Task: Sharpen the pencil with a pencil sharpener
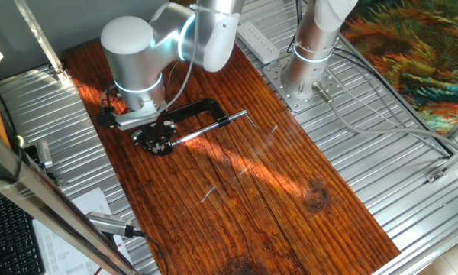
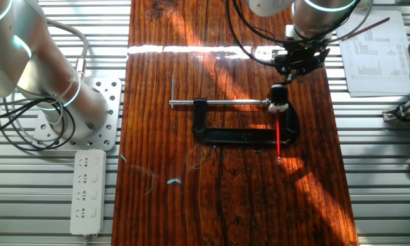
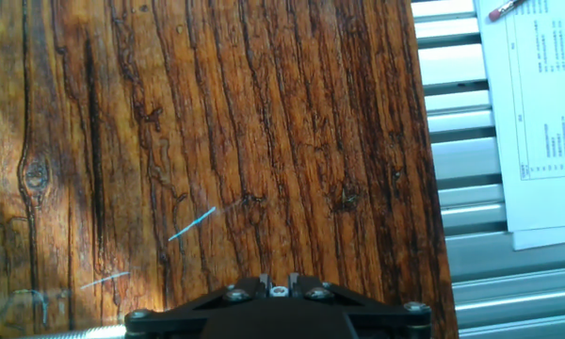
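Observation:
In the other fixed view the thin red pencil [image 2: 278, 137] lies on the wooden table, one end stuck into the small black pencil sharpener [image 2: 278, 94]. The sharpener is held at the end of the black C-clamp [image 2: 246, 135] and its silver rod [image 2: 219, 103]. My gripper [image 2: 292, 71] hovers just beyond the sharpener, apart from the pencil. In one fixed view the gripper [image 1: 158, 143] hides the sharpener and pencil. In the hand view only the gripper's base [image 3: 278, 284] shows, its two fingers close together with nothing between them.
A printed sheet [image 2: 379, 55] with a dark red stick [image 2: 369, 27] on it lies on the metal surface beside the table; it also shows in the hand view [image 3: 537, 113]. A second arm's base [image 2: 82, 113] and a power strip [image 2: 87, 188] are on the other side.

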Tool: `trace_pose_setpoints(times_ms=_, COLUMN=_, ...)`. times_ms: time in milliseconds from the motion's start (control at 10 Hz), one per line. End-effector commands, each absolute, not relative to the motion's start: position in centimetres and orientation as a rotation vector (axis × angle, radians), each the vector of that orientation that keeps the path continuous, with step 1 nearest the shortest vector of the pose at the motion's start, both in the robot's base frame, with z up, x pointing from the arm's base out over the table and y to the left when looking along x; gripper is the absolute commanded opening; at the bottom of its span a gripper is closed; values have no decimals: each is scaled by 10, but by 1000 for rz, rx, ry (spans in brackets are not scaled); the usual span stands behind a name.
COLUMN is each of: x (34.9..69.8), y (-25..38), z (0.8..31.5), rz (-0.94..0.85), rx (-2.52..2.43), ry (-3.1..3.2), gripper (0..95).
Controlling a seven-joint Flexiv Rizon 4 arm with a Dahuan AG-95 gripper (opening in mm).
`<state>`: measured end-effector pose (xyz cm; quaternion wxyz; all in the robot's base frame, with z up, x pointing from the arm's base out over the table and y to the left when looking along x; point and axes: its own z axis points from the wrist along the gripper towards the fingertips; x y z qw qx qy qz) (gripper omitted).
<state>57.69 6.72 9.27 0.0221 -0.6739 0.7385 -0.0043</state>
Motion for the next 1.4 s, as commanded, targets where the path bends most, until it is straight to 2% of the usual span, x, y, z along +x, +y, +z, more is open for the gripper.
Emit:
trace_pose_setpoints(times_ms=100, x=572, y=69, z=95, rz=-12, rx=-2085, ry=2294, gripper=0)
trace_pose_setpoints(times_ms=500, x=554, y=64, z=89, rz=7, rx=-2060, ry=2297, gripper=0)
trace_pose_setpoints(times_ms=800, x=550, y=78, z=85, rz=17, rx=-2032, ry=2317, gripper=0)
trace_pose_setpoints(times_ms=900, x=549, y=79, z=84, rz=-29, rx=-2057, ry=2324, gripper=0)
trace_pose_setpoints(times_ms=1100, x=547, y=79, z=83, rz=41, rx=-2042, ry=2317, gripper=0)
trace_pose_setpoints(times_ms=1400, x=546, y=82, z=81, rz=18, rx=-2047, ry=2322, gripper=0)
